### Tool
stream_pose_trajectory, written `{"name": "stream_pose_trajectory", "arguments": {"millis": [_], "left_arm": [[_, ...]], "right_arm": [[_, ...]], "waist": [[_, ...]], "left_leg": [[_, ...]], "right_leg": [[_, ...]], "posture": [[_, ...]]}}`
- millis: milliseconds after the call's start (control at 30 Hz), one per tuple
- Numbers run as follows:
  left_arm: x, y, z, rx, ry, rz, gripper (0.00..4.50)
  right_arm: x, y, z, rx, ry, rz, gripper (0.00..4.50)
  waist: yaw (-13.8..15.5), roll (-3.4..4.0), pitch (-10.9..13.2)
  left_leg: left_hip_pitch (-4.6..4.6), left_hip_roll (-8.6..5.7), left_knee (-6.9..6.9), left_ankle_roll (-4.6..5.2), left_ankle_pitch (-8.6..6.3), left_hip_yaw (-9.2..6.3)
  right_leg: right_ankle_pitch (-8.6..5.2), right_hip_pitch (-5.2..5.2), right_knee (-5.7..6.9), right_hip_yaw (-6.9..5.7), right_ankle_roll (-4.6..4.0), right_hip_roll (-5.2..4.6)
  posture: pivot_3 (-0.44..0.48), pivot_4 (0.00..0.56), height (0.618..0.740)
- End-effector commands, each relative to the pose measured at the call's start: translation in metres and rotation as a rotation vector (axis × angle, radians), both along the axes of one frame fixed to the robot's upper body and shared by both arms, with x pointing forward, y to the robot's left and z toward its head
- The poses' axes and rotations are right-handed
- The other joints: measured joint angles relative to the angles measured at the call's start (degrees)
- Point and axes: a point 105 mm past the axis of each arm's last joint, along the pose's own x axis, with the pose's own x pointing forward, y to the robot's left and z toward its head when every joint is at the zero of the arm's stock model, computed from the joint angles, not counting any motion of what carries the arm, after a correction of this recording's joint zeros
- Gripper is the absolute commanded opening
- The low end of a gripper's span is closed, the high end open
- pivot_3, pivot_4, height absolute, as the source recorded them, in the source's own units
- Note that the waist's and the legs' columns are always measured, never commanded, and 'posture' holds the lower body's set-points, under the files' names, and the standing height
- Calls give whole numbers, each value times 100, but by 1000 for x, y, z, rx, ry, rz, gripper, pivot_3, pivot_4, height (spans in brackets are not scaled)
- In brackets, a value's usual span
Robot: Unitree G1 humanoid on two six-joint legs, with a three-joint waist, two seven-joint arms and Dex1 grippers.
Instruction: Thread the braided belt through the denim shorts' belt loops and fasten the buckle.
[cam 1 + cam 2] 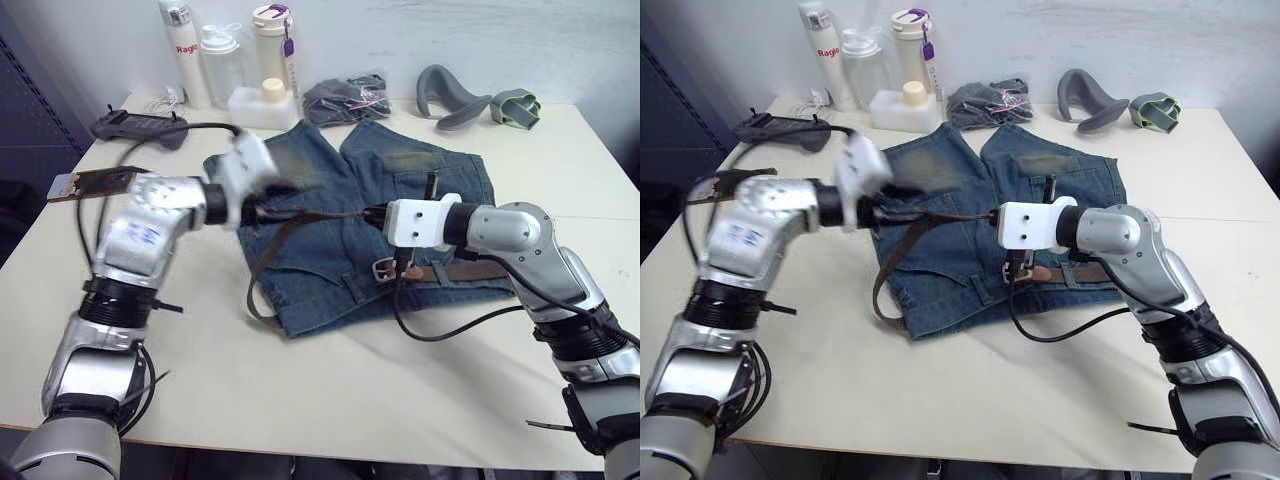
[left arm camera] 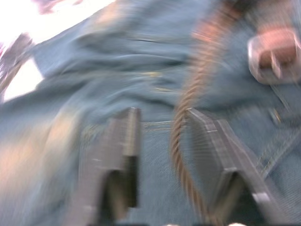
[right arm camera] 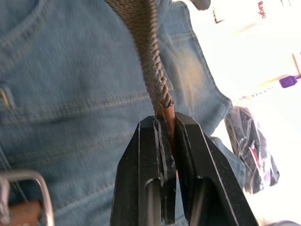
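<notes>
- The right gripper [image 3: 167, 129] is clamped on the braided belt [image 3: 146, 42] at its brown tip, above the denim shorts [image 1: 330, 250].
- The left gripper [image 2: 162, 141] is spread open, with the belt running between its fingers.
- The buckle [image 1: 385, 268] lies just below the right gripper.

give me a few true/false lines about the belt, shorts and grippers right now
1. The right gripper is shut on the braided belt at its plain brown tip. True.
2. The left gripper is clamped on the buckle. False: its fingers are open, with the belt strap running between them.
3. The denim shorts lie flat on the table. True.
4. The buckle hangs off the table edge. False: it rests on the shorts near the waistband.
5. Three bottles stand at the table's far side. True.
</notes>
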Motion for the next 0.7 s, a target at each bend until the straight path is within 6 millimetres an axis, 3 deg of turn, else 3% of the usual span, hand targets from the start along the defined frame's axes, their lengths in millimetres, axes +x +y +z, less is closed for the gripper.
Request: {"name": "stream_pose_trajectory", "arguments": {"millis": [33, 100, 200, 467, 700], "left_arm": [[-42, 25, 25, -308, 389, -14, 3528], [-64, 25, 28, -371, 512, -99, 4389], [-97, 15, 33, -465, 603, -334, 4451], [-84, -39, -7, -849, 816, -211, 4451], [-62, -45, -20, -1042, 884, 50, 4451]], "right_arm": [[-3, 6, 24, 51, -191, 78, 0], [-4, 7, 22, 50, -220, 98, 0], [-9, 13, 19, 44, -293, 155, 0], [-19, 25, 30, 50, -482, 257, 0], [-22, 17, 34, 49, -512, 244, 0]], "waist": [[-38, -2, 1], [-92, -2, 1], [-104, -2, 1], [-43, -13, -6], [-50, -35, -17]], "left_leg": [[2, 0, 0, -4, 2, -3], [1, -1, -3, -15, 9, -28], [3, -6, -2, -28, 15, -58], [1, -10, 43, -46, 24, -68], [-27, -28, 84, -33, 15, -61]], "right_leg": [[0, 1, 2, 0, 0, 2], [-1, 2, 10, 2, -1, 16], [-3, 4, 18, 6, -6, 31], [-10, 1, 83, 23, -21, 29], [-14, -26, 119, 63, -28, 34]], "posture": [[0, 150, 631], [0, 150, 631], [0, 150, 631], [0, 150, 631], [0, 150, 631]]}}
